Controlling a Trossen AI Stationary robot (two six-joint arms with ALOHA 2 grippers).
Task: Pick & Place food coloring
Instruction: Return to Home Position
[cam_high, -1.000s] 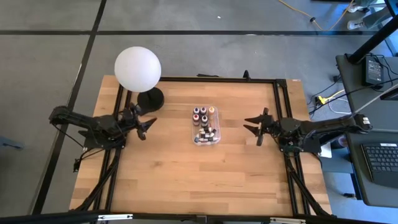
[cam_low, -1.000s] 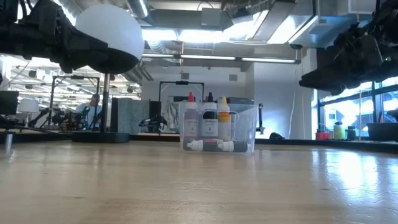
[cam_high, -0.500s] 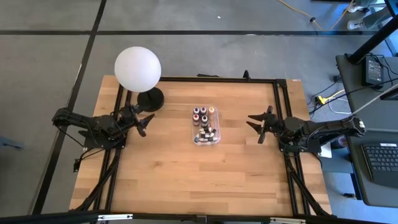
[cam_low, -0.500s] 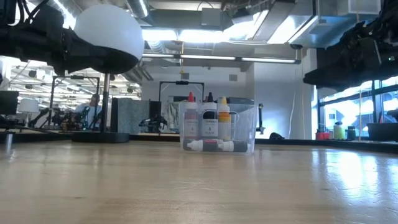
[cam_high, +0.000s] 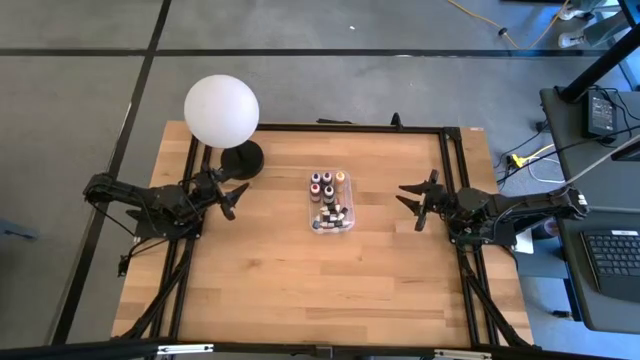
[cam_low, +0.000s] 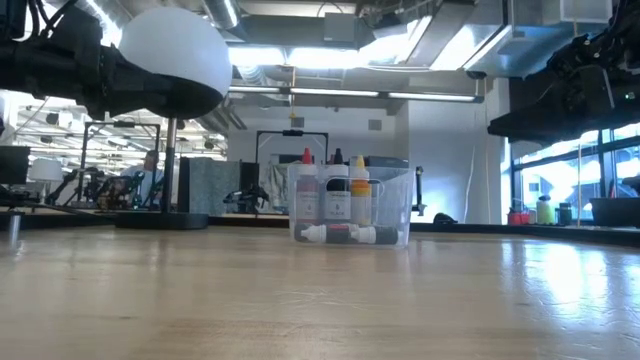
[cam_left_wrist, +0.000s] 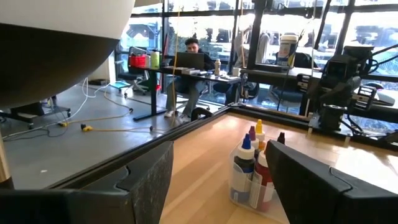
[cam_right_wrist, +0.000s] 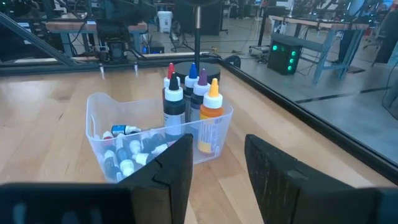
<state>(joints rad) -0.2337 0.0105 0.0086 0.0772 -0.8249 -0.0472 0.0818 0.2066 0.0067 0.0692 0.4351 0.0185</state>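
Two claws faced each other across the table (cam_high: 300, 290), both held clear of the wood in the low view, and neither gripped anything. The left claw (cam_high: 233, 196) had its fingers (cam_left_wrist: 146, 180) spread wide apart with nothing between them. Just beside it stood the lamp (cam_high: 221, 110), with its round black base near the claw and its white globe above that. Straight ahead of the left claw, well apart from its tips, sat the box (cam_high: 311, 205), clear plastic and flat on the wood.

The right claw (cam_high: 408, 200) was open too, its two fingers parted and empty. The same box lay ahead of it, also well apart, so the box sat between the two claws.

All the bottles (cam_high: 329, 200) in view were inside the box. The taller ones stood upright in a tight cluster at one end, on the lamp's side of the line joining the claws. Their pointed caps showed red, blue, purple, yellow and dark. Of these, the yellow one stood nearest the right claw, against the box wall that faced it. The smaller bottles lay on their sides in a heap at the other end of the box, white caps pointing various ways. I could not count them surely.

Far past the left claw, beyond the table's edge and out in the room, a person (cam_left_wrist: 193, 53) sat at a desk.
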